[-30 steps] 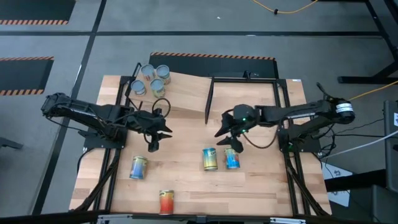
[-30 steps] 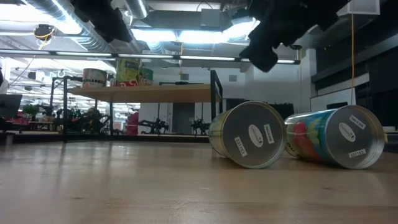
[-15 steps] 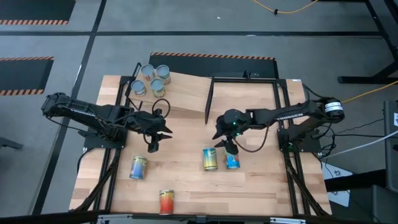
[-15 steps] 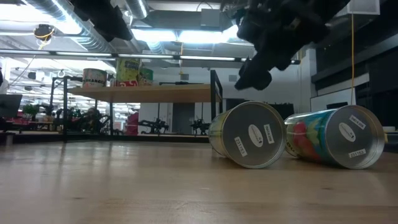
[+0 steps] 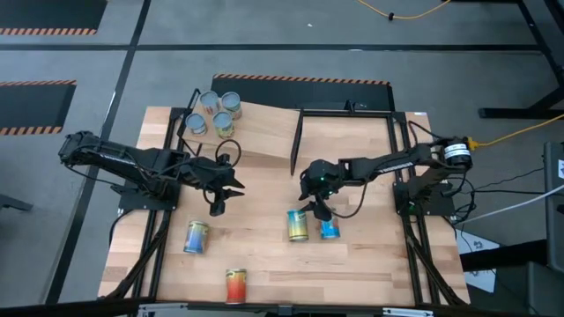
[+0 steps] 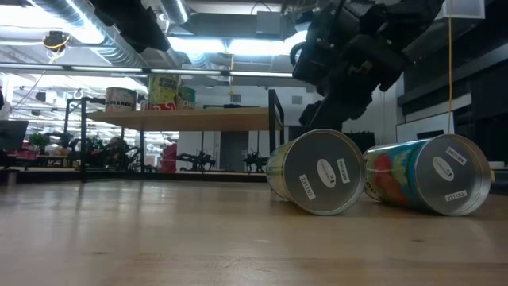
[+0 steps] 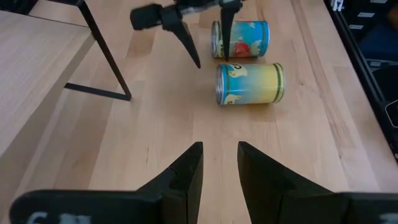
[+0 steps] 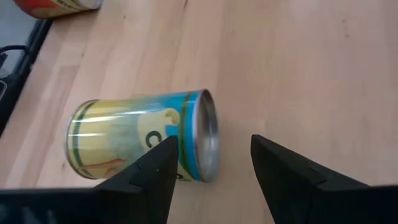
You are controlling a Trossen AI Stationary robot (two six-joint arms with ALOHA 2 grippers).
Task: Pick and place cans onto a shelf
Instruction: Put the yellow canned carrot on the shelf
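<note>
The yellow can (image 5: 298, 225) lay on its side on the table (image 5: 370, 264), touching or just beside a blue can (image 5: 330, 229) that also lay flat; both had to be gripped across the body, which is likely why the right gripper (image 5: 310, 208) hung just over the yellow can's top end with its fingers (image 8: 155, 171) partly open, holding nothing, the end of the can between them in the right wrist view. Two more cans lay nearer the front edge, one yellow-blue (image 5: 196, 237), one red (image 5: 235, 284); four (image 5: 214, 111) stood upright on the shelf (image 5: 264, 132), at its far left corner, apparently already placed. The left gripper (image 5: 218, 201) waited mid-table, left of the divider (image 5: 296, 141), fingers apart and empty, well clear of the right arm's work.
</note>
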